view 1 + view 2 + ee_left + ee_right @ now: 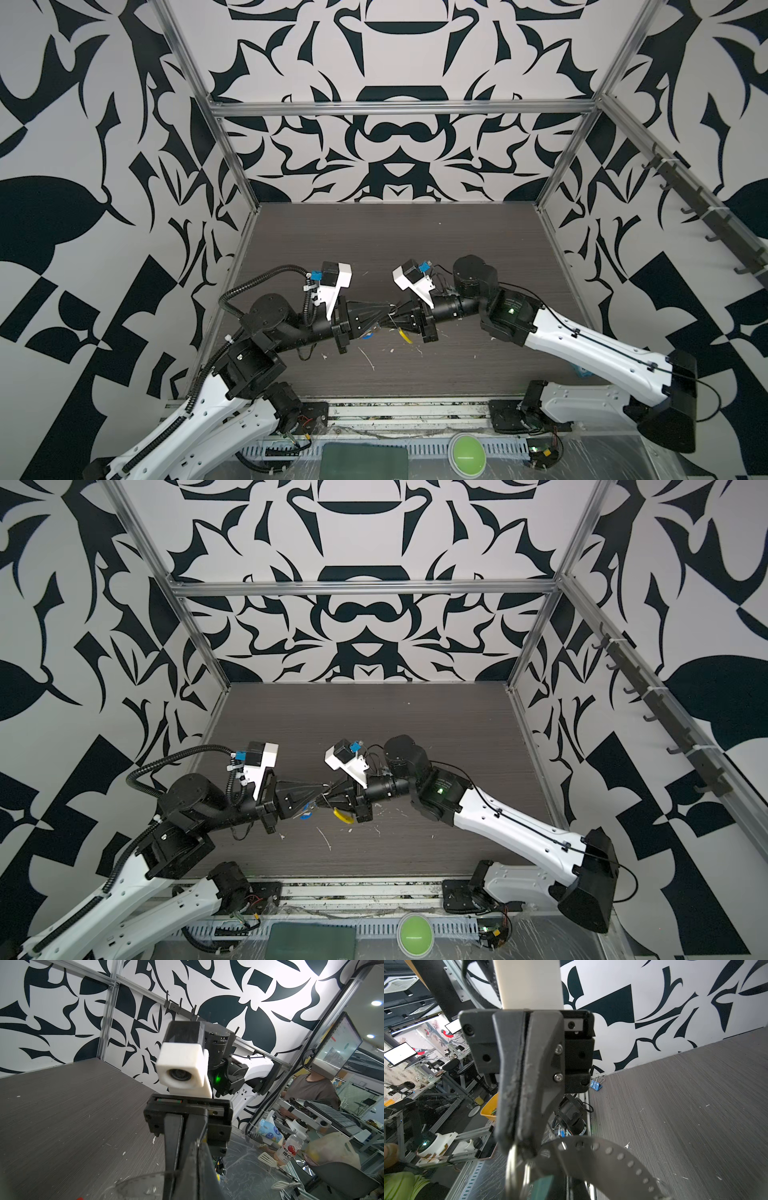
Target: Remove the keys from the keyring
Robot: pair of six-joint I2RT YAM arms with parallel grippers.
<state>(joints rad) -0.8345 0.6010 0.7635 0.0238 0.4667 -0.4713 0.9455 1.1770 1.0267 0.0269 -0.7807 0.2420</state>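
In the middle of both top views, high above the dark grey wood-look worktop (374, 249), the black left end effector (385, 311) and the black right end effector (398, 316) meet tip to tip. They make one line across the picture. Both are squeezed shut and seem to pinch the thin grey wire keyring (405, 335). Its loop hangs down under the tips, with the yellow sleeve on the right side. The tiny blue-headed key (306, 812) dangles below and left of the tips, so the left arm is nearer to it.
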